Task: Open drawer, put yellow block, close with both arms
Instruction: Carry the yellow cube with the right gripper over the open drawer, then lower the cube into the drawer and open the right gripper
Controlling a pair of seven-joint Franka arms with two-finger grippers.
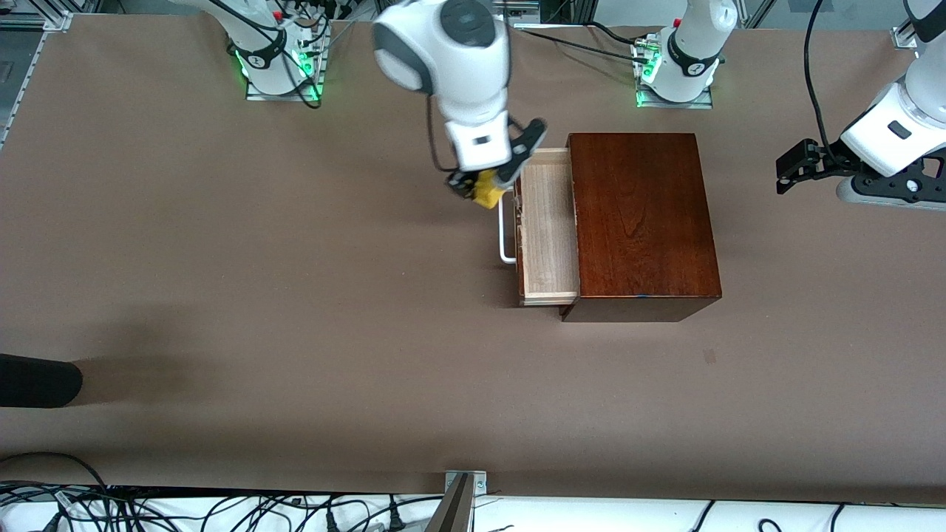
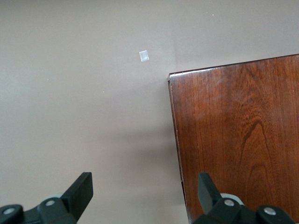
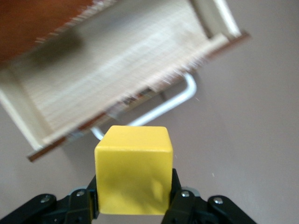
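The drawer [image 1: 548, 229] is pulled out of the dark mahogany box [image 1: 641, 222] toward the right arm's end; its pale wood tray is bare and its white bar handle [image 1: 506, 230] shows. My right gripper [image 1: 480, 191] is shut on the yellow block [image 1: 488, 191] and holds it in the air over the table just beside the drawer's handle. In the right wrist view the yellow block [image 3: 134, 169] sits between the fingers, with the drawer [image 3: 117, 70] ahead. My left gripper [image 1: 789, 168] is open and empty, waiting off the box toward the left arm's end; its view shows the box's corner [image 2: 238, 140].
A dark object [image 1: 37, 380] lies at the table's edge at the right arm's end. A small pale tag [image 2: 144, 56] lies on the brown table near the box. Cables run along the front edge.
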